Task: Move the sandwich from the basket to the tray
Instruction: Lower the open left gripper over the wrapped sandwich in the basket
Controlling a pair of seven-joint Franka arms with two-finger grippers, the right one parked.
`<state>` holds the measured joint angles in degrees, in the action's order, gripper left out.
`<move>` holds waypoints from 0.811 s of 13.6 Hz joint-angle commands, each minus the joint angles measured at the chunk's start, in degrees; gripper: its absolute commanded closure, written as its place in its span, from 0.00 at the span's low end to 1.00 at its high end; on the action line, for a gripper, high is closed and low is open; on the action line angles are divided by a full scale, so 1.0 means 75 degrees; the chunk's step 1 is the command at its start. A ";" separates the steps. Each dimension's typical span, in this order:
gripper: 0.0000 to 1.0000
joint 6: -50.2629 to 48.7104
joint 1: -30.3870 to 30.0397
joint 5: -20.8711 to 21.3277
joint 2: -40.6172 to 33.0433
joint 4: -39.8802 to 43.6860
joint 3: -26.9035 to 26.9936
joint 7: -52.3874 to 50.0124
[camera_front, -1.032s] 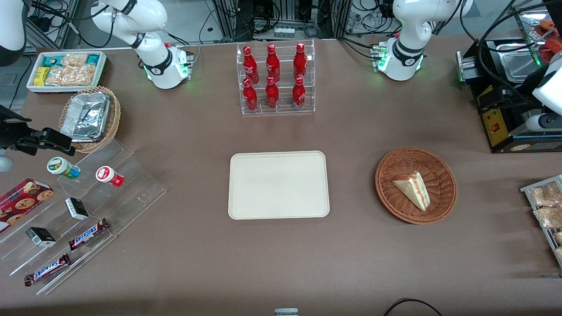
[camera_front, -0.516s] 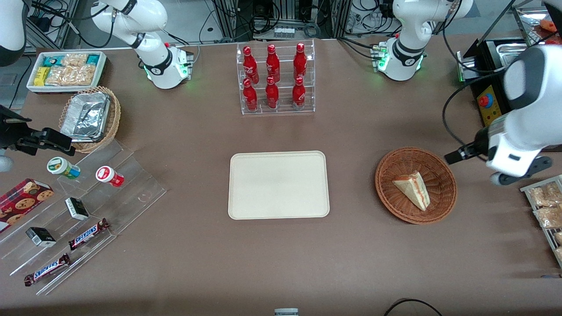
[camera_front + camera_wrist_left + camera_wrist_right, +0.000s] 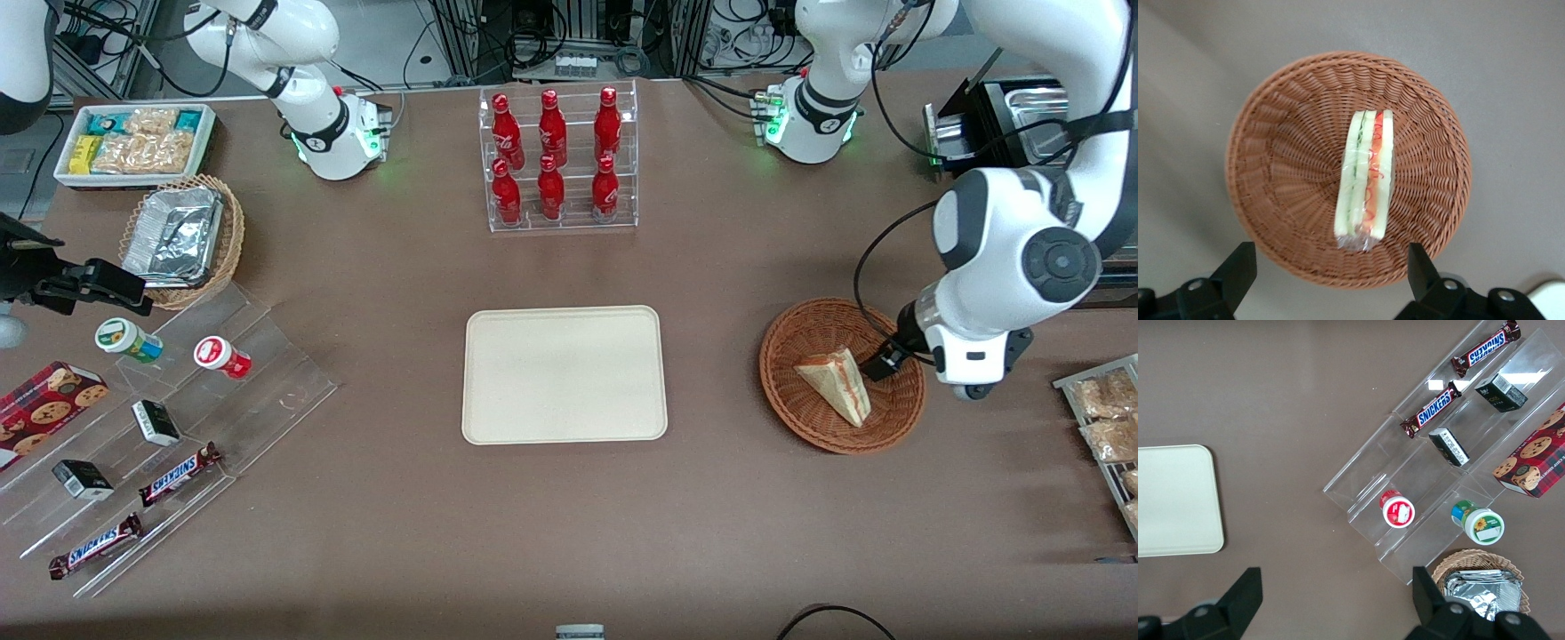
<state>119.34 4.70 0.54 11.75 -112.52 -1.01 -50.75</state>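
Gripper (image 3: 1331, 267) hovers spread above sandwich (image 3: 1366, 180) in basket (image 3: 1285, 173)

sandwich (image 3: 1366, 181): pale bread, red and green filling
basket (image 3: 1278, 173): reddish-brown weave
tray (image 3: 564, 374): plain cream
gripper (image 3: 1331, 270): black fingers (image 3: 1238, 267), above basket

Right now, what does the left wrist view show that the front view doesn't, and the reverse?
Only the left wrist view shows the gripper open, fingers spread above the basket, astride the sandwich's layered edge. Of the two, only the front view shows the empty tray, the bottle rack and the snack shelves. Both show the sandwich lying in the basket.
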 commanded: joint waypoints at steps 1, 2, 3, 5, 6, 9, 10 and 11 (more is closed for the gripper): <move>0.00 0.0948 0.0252 0.0080 0.0062 -0.0651 0.0041 -0.0451; 0.00 0.1265 0.0298 0.0091 0.0109 -0.0839 0.0041 -0.0487; 0.00 0.1477 0.0310 0.0138 0.0202 -0.0945 0.0041 -0.0487; 0.00 0.1537 0.0438 0.0173 0.0366 -0.0981 0.0053 -0.0475; 0.00 0.1630 0.0462 0.0173 0.0448 -0.0993 0.0053 -0.0475; 0.00 0.1760 0.0474 0.0441 0.0672 -0.1016 0.0053 -0.0475; 0.01 0.1760 0.0474 0.0640 0.0695 -0.1075 0.0053 -0.0487; 0.11 0.1772 0.0463 0.0665 0.0730 -0.1064 0.0064 -0.0487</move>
<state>131.26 7.66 3.57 17.03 -119.85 -1.00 -53.00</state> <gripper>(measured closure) 0.013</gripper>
